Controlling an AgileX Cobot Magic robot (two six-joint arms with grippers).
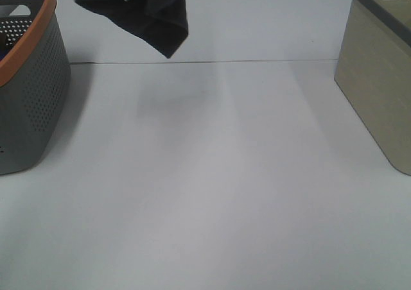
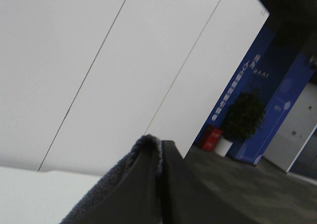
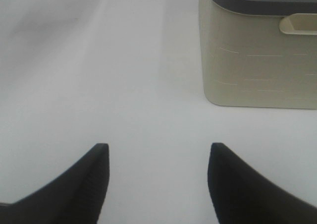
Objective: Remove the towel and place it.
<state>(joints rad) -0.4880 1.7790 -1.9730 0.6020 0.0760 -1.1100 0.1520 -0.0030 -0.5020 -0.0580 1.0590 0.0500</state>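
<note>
The dark charcoal towel [image 1: 146, 13] hangs in the air at the top left of the exterior view, its lower corner dangling above the white table; its top runs out of the frame. The left gripper does not show there. In the left wrist view my left gripper [image 2: 159, 145] is shut on the towel [image 2: 111, 187], with the terry edge pinched between the dark fingers [image 2: 181, 189]. My right gripper [image 3: 158, 147] is open and empty, low over the table, with the beige basket [image 3: 257, 50] ahead of it and to one side.
A grey perforated basket with an orange rim [image 1: 29, 91] stands at the left edge. The beige basket with a dark grey rim [image 1: 379, 78] stands at the right edge. The white table [image 1: 212, 187] lies between them, with a seam line across the back.
</note>
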